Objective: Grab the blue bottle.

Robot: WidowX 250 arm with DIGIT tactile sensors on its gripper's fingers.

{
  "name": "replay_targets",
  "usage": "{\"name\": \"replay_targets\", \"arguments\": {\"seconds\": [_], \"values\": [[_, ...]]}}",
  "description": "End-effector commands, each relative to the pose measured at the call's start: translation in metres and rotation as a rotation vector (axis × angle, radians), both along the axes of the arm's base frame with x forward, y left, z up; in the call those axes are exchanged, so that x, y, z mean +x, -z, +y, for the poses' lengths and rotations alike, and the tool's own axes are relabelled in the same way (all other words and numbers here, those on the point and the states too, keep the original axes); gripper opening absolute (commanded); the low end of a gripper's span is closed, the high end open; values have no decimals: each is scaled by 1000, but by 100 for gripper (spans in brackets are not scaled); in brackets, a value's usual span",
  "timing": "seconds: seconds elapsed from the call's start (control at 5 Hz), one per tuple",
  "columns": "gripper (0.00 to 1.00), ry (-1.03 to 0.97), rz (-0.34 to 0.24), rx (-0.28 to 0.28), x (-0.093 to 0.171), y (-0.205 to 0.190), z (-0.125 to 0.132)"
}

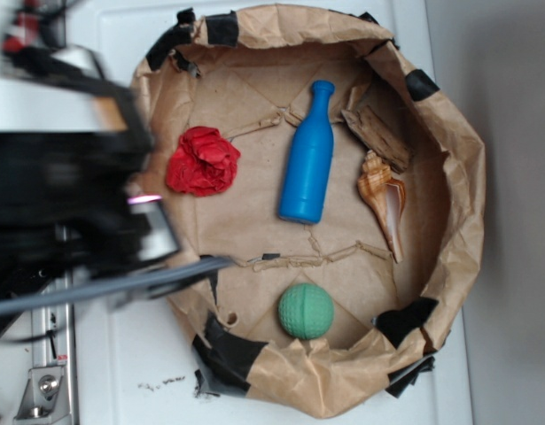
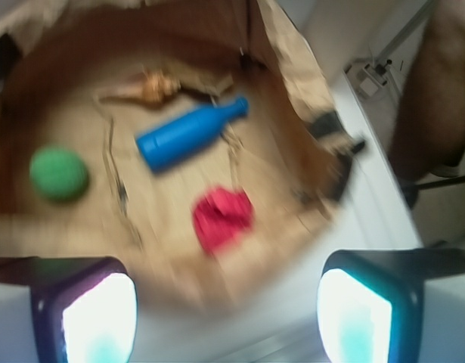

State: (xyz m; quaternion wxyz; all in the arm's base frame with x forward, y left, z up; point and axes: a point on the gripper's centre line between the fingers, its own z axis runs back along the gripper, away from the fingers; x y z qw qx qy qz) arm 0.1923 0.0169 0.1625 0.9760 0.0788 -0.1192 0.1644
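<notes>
Looking down past the wrist, everything is smeared with blur. The two fingers (image 2: 88,314) sit at the bottom corners, spread wide apart with nothing between them, their inner faces glowing pale. Beyond them lies the brown paper basin (image 2: 292,136) on the white desk (image 2: 368,189). Inside it the blue bottle (image 2: 188,133) lies on its side, neck toward the upper right. A green ball (image 2: 58,173) sits to its left, a red crumpled thing (image 2: 222,218) below it, and a tan shell (image 2: 150,87) just above it.

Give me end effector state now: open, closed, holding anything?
End effector: open, holding nothing; blue bottle lies untouched in the paper basin.
</notes>
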Motion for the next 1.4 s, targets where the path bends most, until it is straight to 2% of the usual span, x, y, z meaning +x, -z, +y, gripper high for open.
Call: {"name": "replay_targets", "arguments": {"seconds": [0.0, 0.2, 0.4, 0.6, 0.8, 1.0, 1.2], "values": [[100, -256, -115, -137, 61, 30, 22], [100, -351, -67, -217, 83, 80, 22], [100, -390, -6, -271, 99, 120, 12], [48, -346, 38, -230, 100, 133, 13], [0, -276, 48, -167, 85, 117, 27], [0, -123, -31, -136, 72, 67, 42], [0, -12, -13, -103, 61, 16, 47]]}}
